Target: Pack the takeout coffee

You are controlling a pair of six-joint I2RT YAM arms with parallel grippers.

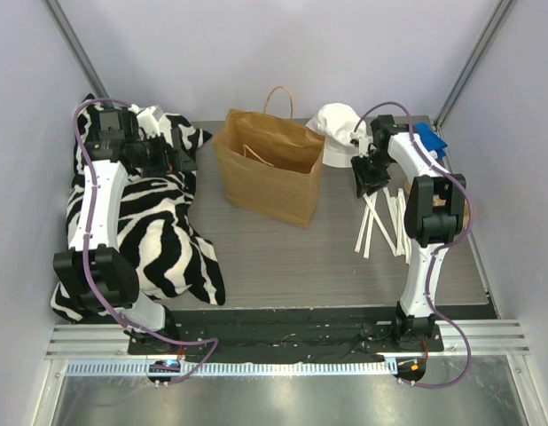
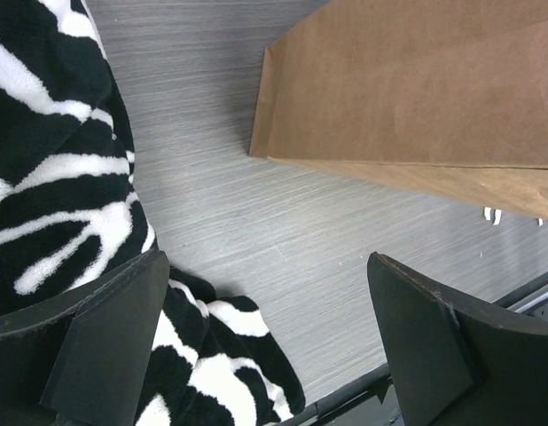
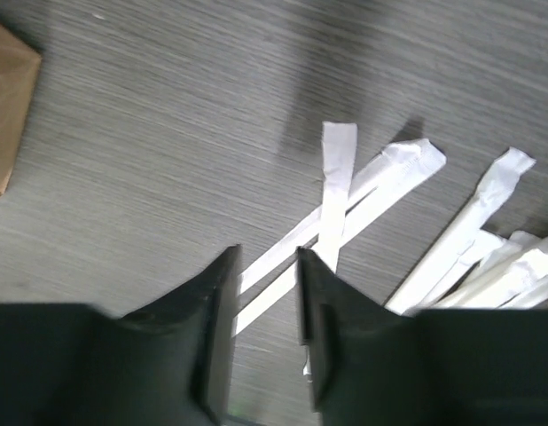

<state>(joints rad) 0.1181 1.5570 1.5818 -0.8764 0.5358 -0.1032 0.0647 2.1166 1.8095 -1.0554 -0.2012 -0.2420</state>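
We see a grey worktop (image 1: 292, 257) with a fine grain running across it; plain pale lilac-grey walls close it in, a back wall (image 1: 283, 53), a left wall (image 1: 21, 186) and a right wall (image 1: 527, 186); a slim metal post stands slanted in each back corner, one on the left (image 1: 72, 44) and one on the right (image 1: 475, 53); along the near edge lie a silvery rail (image 1: 487, 335) and, below it, a shiny metal sheet (image 1: 283, 399) with a dull glare; the light is soft and even, the shadows faint.
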